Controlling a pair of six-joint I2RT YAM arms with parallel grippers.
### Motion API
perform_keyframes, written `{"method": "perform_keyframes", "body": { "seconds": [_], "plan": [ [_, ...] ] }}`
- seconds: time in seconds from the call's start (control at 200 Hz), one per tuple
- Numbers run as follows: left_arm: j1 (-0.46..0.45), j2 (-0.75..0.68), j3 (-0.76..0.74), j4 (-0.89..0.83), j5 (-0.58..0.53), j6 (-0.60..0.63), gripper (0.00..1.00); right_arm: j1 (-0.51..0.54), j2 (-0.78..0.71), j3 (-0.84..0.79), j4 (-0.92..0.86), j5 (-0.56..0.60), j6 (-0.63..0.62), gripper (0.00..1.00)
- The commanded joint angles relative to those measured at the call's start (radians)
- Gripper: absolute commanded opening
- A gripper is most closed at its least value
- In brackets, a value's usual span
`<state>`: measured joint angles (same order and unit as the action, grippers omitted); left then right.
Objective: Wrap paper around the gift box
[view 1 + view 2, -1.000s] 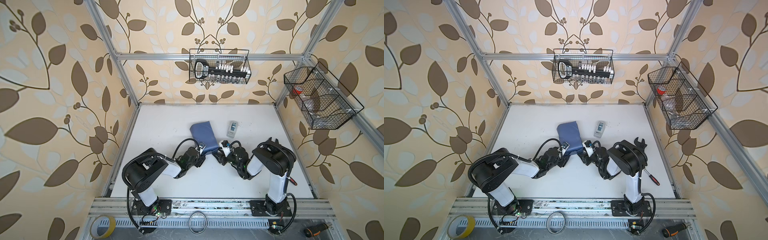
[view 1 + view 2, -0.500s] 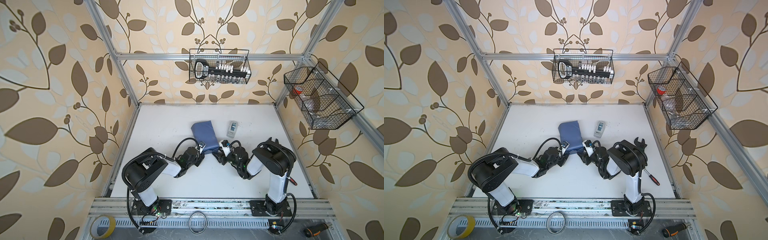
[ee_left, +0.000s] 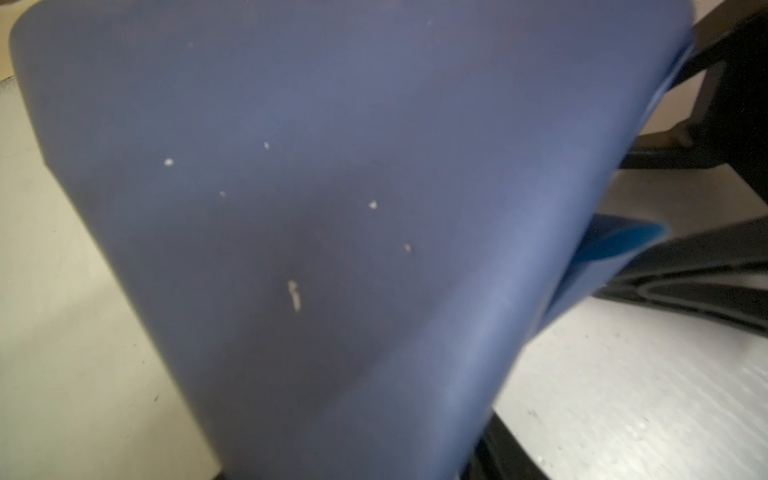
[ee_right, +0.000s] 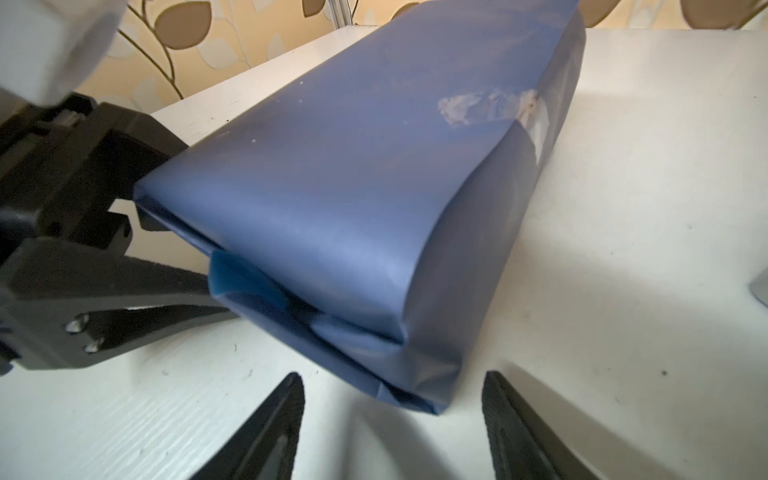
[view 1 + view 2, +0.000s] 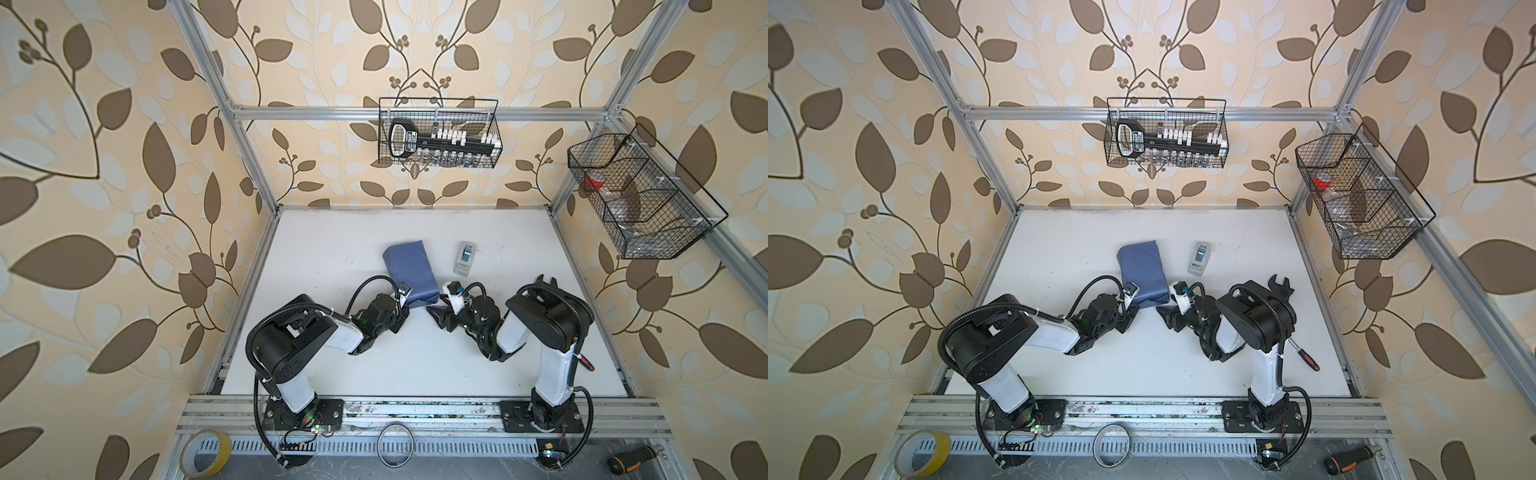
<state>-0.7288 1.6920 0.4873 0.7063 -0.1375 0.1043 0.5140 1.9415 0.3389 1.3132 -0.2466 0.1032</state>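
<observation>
Now the right end effector [image 4: 392, 380] has opened off the paper's [image 4: 353, 187] end fold, likely unsecured, while the left end effector's [image 4: 183, 262] grip is unclear.

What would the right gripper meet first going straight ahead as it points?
Most likely the folded end of the paper, just ahead of the right gripper and in line with the gap between its open fingers; distance unclear.

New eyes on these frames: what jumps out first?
The slate-blue paper, folded into a parcel in the middle of the white table, its near end unsealed with lighter blue showing inside. The left claw and right claw sit at that end; the right one's jaws stand apart. Brown-leaf wallpaper covers the surrounding walls.
</observation>
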Motion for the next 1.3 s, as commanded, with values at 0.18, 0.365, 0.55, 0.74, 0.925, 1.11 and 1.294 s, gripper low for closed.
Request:
{"method": "perform_keyframes", "body": {
  "seconds": [0.18,0.365,0.55,0.74,0.925,1.11,1.294],
  "plan": [
    [0.015,0.000,0.033,-0.005,0.013,-0.017,0.53,-0.012,-0.101,-0.091,0.070,0.026,0.097,0.71],
    [0.018,0.002,0.033,-0.008,0.012,-0.023,0.53,-0.047,-0.239,-0.100,-0.084,0.025,0.151,0.71],
    [0.021,0.004,0.036,-0.012,0.016,-0.028,0.53,-0.076,-0.398,-0.073,-0.306,0.033,0.174,0.71],
    [0.025,0.005,0.036,-0.014,0.019,-0.033,0.53,-0.142,-0.557,-0.005,-0.580,0.039,0.203,0.71],
    [0.028,0.003,0.043,-0.023,0.020,-0.044,0.53,-0.193,-0.579,0.088,-0.748,0.055,0.221,0.71],
    [0.030,0.007,0.055,-0.033,0.043,-0.069,0.52,-0.224,-0.523,0.132,-0.781,0.060,0.254,0.70],
    [0.031,0.010,0.059,-0.036,0.056,-0.086,0.50,-0.224,-0.470,0.138,-0.765,0.060,0.264,0.70]
  ]
}}
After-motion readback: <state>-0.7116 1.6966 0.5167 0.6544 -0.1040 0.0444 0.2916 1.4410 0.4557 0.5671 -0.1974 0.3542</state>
